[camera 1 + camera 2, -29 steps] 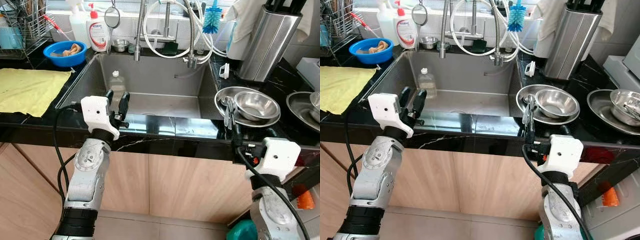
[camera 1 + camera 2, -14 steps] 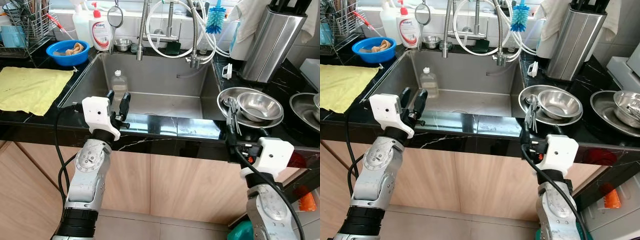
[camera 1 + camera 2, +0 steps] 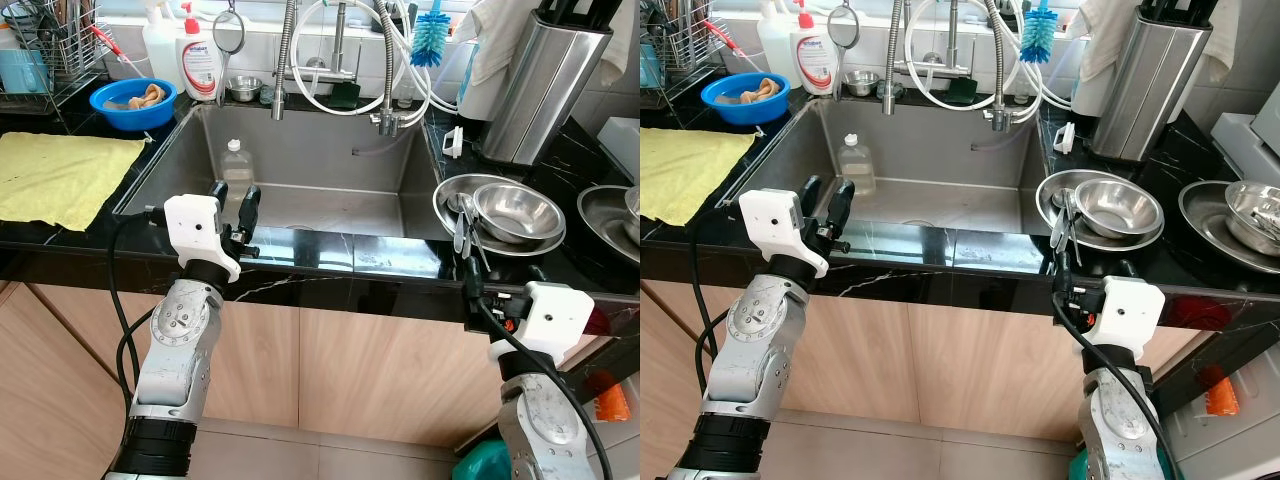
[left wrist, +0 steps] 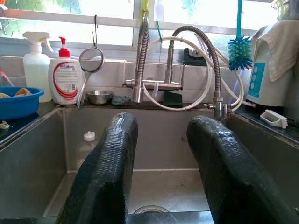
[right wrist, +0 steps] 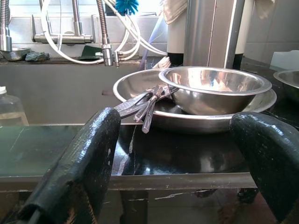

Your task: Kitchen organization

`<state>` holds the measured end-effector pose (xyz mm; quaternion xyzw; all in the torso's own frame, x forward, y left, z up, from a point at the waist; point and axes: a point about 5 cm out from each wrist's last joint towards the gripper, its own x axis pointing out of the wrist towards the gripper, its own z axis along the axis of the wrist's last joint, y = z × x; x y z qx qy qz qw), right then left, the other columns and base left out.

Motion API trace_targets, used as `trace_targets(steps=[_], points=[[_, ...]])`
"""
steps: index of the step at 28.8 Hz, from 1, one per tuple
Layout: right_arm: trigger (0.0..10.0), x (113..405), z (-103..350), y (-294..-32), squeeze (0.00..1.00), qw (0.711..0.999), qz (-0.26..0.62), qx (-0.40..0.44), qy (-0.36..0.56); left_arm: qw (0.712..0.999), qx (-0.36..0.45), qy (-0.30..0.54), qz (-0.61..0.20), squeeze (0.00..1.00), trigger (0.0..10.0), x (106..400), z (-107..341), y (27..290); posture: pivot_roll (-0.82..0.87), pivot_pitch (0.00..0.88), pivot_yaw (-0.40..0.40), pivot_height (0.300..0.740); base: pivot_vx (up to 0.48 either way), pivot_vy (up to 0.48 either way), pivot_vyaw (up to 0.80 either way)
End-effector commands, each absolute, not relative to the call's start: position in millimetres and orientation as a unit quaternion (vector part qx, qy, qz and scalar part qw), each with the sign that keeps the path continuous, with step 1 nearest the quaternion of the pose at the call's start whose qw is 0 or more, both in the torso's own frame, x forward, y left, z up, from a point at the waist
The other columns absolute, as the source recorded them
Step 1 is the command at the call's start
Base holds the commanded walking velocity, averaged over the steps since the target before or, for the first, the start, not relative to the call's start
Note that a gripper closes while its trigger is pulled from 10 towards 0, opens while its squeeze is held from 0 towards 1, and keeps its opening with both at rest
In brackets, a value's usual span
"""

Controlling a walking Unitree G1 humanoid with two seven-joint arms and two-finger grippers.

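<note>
A wide steel plate [image 3: 448, 197] rests on the black counter right of the sink, holding a smaller steel bowl [image 3: 515, 208] and several utensils [image 3: 462, 215]. My right gripper [image 3: 500, 280] is open at the counter's front edge, just short of that plate [image 5: 140, 84], with nothing between its fingers [image 5: 93, 149]. My left gripper [image 3: 233, 203] is open over the sink's front rim with nothing held, pointing into the sink [image 4: 159, 177]. A clear plastic bottle [image 3: 233, 165] stands in the sink basin [image 3: 320, 160].
A yellow cloth [image 3: 60, 175] lies on the counter at left, with a blue bowl [image 3: 130, 100], a soap bottle [image 3: 200, 60] and a dish rack [image 3: 40, 50] behind it. A steel knife holder [image 3: 545, 80] stands at back right. Another steel dish [image 3: 600, 215] sits at far right.
The view has shifted slightly. My right gripper swayed a little left and back at the counter edge. Both grippers stay open and the utensils on the plate have shifted.
</note>
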<state>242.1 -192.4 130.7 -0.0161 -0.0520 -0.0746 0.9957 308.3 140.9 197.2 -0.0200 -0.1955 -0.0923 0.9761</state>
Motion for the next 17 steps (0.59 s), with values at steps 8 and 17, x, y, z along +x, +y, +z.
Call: trace_targets(steps=[8, 17], points=[[0.0, 245.4, 134.4, -198.0, 0.00, 0.993, -0.093, -0.026, -0.064, 0.974, 0.001, -0.205, -0.095, 0.00, 10.0, 305.1, 200.5, 139.3, 0.02, 0.000, -0.056, 0.740, 0.000, 0.000, 0.00], [10.0, 248.1, 132.6, -195.8, 0.00, 0.993, -0.095, -0.025, -0.060, 0.974, 0.010, -0.204, -0.099, 0.00, 10.0, 304.6, 199.9, 138.1, 0.02, 0.000, -0.055, 0.740, 0.000, 0.000, 0.00]])
